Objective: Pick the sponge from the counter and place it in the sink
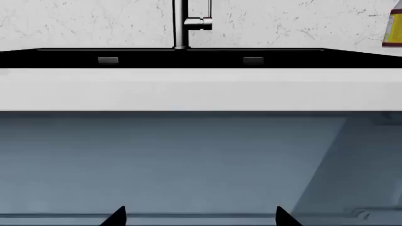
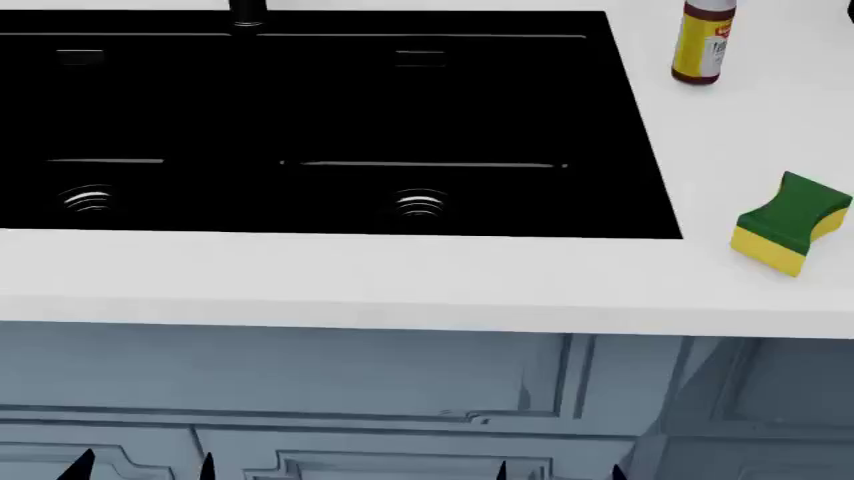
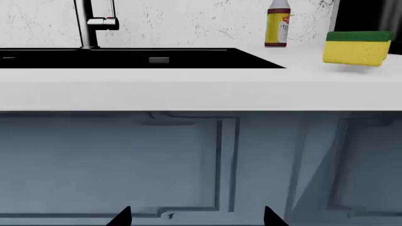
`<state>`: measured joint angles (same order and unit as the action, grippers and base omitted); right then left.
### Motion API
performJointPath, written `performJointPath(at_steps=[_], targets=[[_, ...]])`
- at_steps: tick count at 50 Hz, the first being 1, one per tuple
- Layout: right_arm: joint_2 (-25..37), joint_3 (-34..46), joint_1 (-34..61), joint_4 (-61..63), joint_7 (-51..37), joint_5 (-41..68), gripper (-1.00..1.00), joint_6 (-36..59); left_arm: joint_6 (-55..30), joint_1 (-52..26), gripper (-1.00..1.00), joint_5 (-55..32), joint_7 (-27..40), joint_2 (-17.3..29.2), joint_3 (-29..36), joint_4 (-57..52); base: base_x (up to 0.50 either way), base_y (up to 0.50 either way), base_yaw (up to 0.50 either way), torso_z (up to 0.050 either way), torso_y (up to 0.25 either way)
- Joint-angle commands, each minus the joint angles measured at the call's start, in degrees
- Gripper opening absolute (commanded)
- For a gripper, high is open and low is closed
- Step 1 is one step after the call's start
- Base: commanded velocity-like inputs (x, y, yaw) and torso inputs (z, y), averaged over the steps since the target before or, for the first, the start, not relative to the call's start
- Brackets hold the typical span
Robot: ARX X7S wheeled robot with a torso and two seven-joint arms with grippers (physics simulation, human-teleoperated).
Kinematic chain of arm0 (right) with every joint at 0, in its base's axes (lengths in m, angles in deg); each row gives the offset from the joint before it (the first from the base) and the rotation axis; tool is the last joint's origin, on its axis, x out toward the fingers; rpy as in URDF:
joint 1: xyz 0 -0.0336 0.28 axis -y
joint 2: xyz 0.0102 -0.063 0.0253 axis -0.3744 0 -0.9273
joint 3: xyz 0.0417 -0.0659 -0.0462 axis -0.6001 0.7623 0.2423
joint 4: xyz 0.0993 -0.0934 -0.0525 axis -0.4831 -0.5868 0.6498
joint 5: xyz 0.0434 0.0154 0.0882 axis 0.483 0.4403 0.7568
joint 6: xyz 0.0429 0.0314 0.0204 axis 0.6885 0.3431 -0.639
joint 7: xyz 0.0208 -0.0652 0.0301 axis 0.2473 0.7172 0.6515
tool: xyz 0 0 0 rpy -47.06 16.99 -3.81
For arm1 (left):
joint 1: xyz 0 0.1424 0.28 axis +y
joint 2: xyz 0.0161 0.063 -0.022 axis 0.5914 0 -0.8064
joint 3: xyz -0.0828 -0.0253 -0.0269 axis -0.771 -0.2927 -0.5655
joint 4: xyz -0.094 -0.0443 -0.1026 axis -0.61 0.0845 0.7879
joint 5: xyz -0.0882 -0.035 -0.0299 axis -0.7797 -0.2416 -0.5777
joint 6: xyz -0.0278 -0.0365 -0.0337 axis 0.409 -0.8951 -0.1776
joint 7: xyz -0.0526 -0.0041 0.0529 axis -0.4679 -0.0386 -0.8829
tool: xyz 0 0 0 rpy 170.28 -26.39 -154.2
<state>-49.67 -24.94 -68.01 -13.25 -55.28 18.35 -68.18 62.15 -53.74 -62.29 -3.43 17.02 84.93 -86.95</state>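
The sponge (image 2: 790, 223) is lying untouched on the counter (image 2: 400, 280), at three o'clock from the sink (image 2: 334, 120). Both pincers (image 2: 140, 468) (image 2: 558, 470) are waiting spread and empty below; everything is remaining to do.

Sponge (image 2: 789, 222) on counter (image 2: 400, 280) right of sink (image 2: 334, 120); bottle (image 2: 702, 40) behind sponge.

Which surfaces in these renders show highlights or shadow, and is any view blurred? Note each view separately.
Head view: bright streaks and ringed glints on the black sink; the sponge casts barely any shadow on the counter. Right wrist view: a soft shadow lies under the sponge; the faucet shines. Left wrist view: the sink reads as a flat black band. All three views look sharp.
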Motion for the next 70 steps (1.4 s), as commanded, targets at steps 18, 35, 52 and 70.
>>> performJointPath(at_steps=[18,35,52,70], targets=[[3.31,4.12,0.09,-1.22,-3.82,3.38,1.0,-0.71,-0.3,0.21,1.0,-2.97,3.79,3.36,3.81,-1.33,0.0,0.0,0.0,0.0,0.0],[4.43,5.73,0.14,-1.02,-5.09,5.04,1.0,-0.55,-0.22,0.23,1.0,-4.34,4.88,4.56,5.62,-1.15,0.0,0.0,0.0,0.0,0.0],[6.07,7.13,-0.39,4.02,-6.65,5.47,1.0,0.07,-3.79,0.39,1.0,-6.19,6.28,5.81,6.93,-8.67,0.0,0.0,0.0,0.0,0.0],[8.64,8.6,0.28,14.89,-7.87,5.42,1.0,6.28,-7.81,-1.47,1.0,-3.07,9.97,7.91,7.87,-15.32,0.0,0.0,0.0,0.0,0.0]])
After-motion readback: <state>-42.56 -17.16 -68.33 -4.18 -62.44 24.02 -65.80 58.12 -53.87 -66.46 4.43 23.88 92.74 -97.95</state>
